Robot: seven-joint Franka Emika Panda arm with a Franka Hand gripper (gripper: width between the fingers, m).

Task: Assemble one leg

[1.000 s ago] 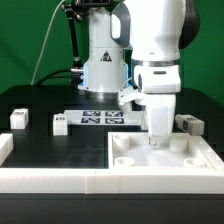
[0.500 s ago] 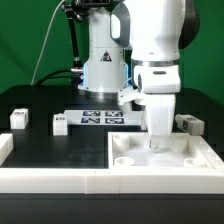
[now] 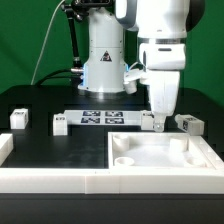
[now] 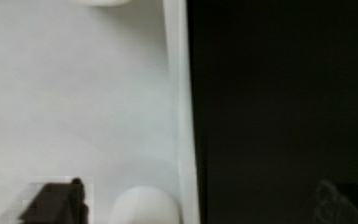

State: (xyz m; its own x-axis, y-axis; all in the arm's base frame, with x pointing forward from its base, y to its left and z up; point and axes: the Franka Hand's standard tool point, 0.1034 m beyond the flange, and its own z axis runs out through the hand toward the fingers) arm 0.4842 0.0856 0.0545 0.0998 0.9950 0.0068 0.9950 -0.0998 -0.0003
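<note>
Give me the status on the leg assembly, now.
Done: nothing that shows; no leg stands in the sockets of the tray. In hand: the gripper hangs above the tray's far edge; its jaws hold nothing. Left: leg one and leg two at the exterior view's left and leg three and leg four at its right lie loose on the table; all four need seating.

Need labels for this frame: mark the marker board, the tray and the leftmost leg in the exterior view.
marker board [image 3: 100, 117], exterior view, its middle
tray [image 3: 160, 153], exterior view, bare floor
leftmost leg [image 3: 18, 118], exterior view, tagged front face
</note>
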